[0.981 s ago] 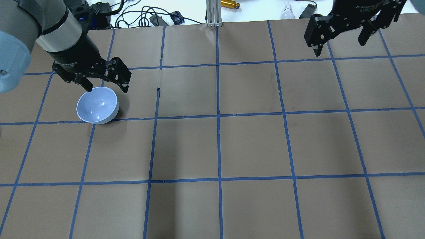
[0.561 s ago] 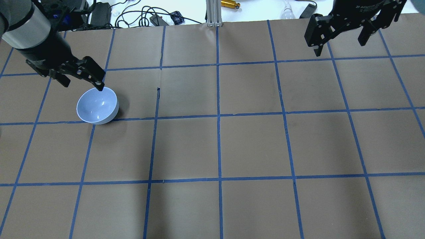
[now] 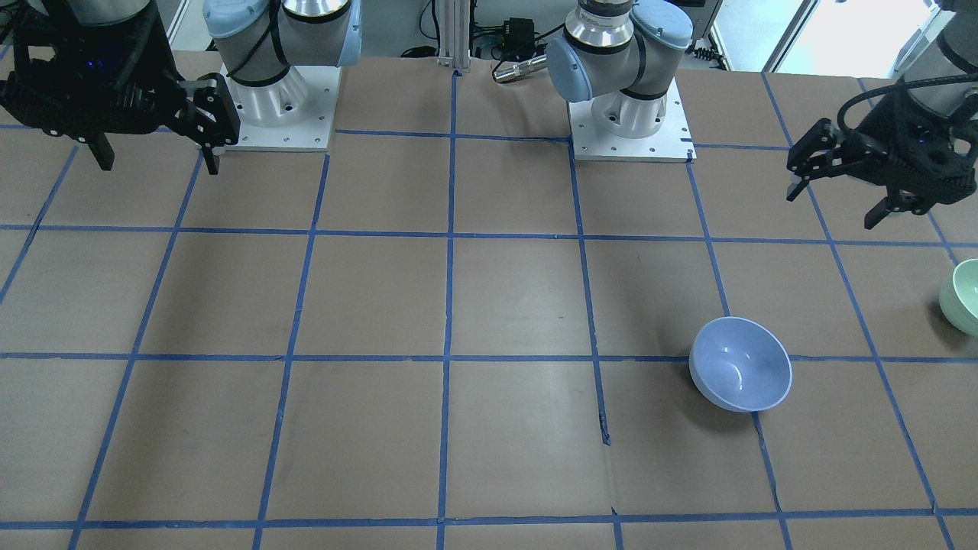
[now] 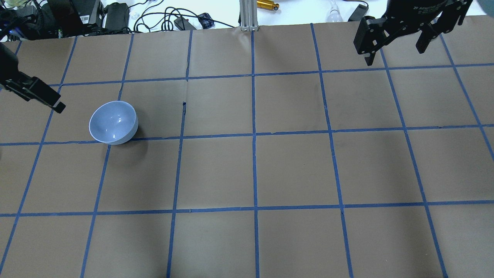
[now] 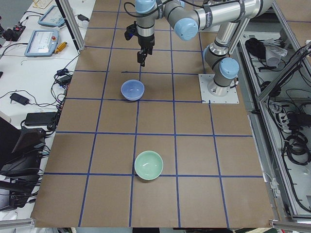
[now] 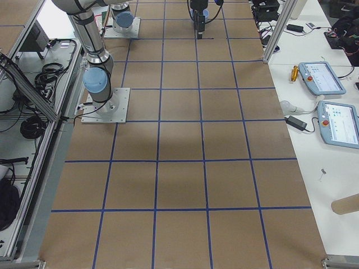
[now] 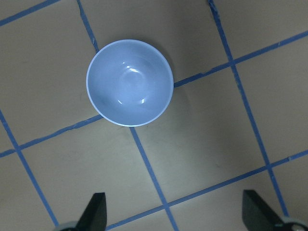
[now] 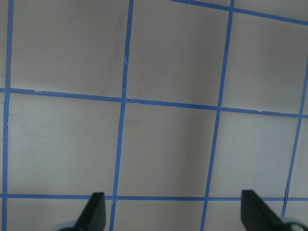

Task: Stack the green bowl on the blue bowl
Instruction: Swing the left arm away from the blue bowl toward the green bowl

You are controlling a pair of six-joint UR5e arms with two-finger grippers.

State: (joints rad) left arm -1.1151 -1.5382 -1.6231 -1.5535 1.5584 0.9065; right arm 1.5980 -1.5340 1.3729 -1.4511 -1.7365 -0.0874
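Note:
The blue bowl (image 4: 113, 122) stands upright and empty on the brown paper at the table's left; it also shows in the front view (image 3: 739, 364), the left side view (image 5: 132, 90) and the left wrist view (image 7: 129, 83). The green bowl (image 3: 964, 296) stands upright further to the robot's left, cut by the front view's edge, and whole in the left side view (image 5: 148, 165); the overhead view does not show it. My left gripper (image 3: 834, 205) is open and empty, raised between the two bowls on the robot's side; only one finger (image 4: 46, 96) shows overhead. My right gripper (image 4: 394, 56) is open and empty at the far right.
Both arm bases (image 3: 626, 114) (image 3: 275, 99) stand on white plates at the table's robot side. Cables, power bricks and a yellow tool (image 4: 268, 4) lie beyond the far edge by an aluminium post (image 4: 247, 15). A small tear (image 4: 184, 106) marks the paper.
My left gripper moved left, away from the blue bowl's far rim toward the table's left edge, still open and empty. The blue bowl and the right gripper have not moved.

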